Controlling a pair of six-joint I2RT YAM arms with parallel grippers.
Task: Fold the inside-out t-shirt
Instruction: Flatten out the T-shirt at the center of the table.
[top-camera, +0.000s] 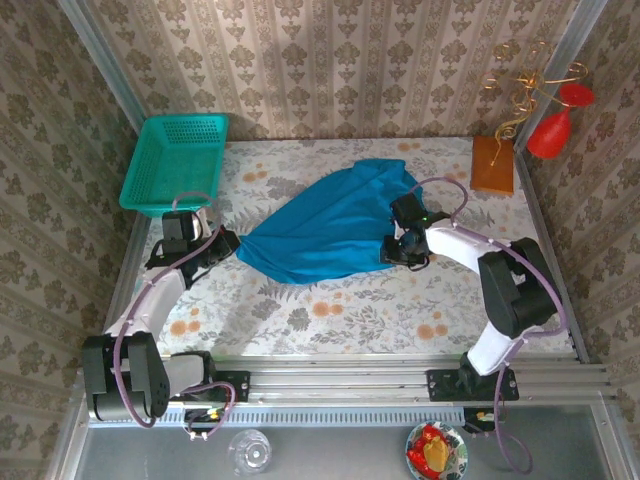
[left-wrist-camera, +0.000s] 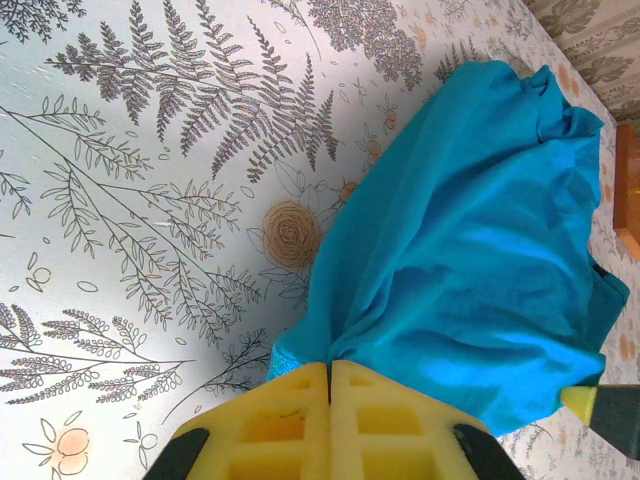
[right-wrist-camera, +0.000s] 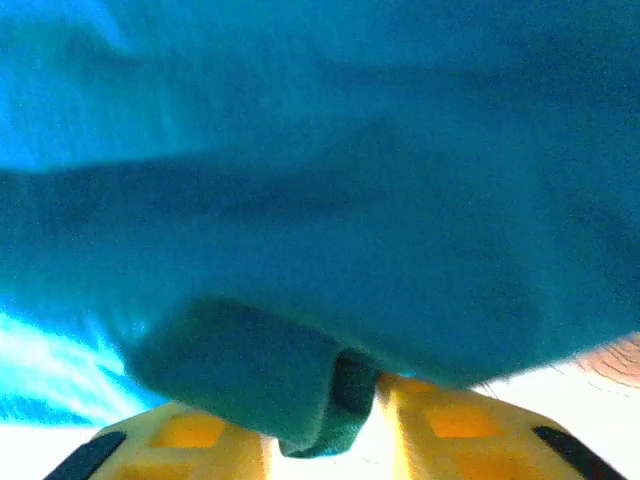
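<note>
The inside-out t-shirt is plain blue-teal cloth lying bunched and slanted across the middle of the flowered table. My left gripper is at the shirt's near-left tip. In the left wrist view its yellow fingers are shut on the shirt's edge, and the rest of the shirt fans out beyond. My right gripper is at the shirt's right edge. In the right wrist view a thick fold of the shirt hangs between the narrowly parted fingers of that gripper, and cloth covers everything beyond.
A teal mesh basket stands at the far left corner, overhanging the table edge. An orange-brown block lies at the far right, with red ornaments on gold wire behind it. Papered walls close in the table on three sides.
</note>
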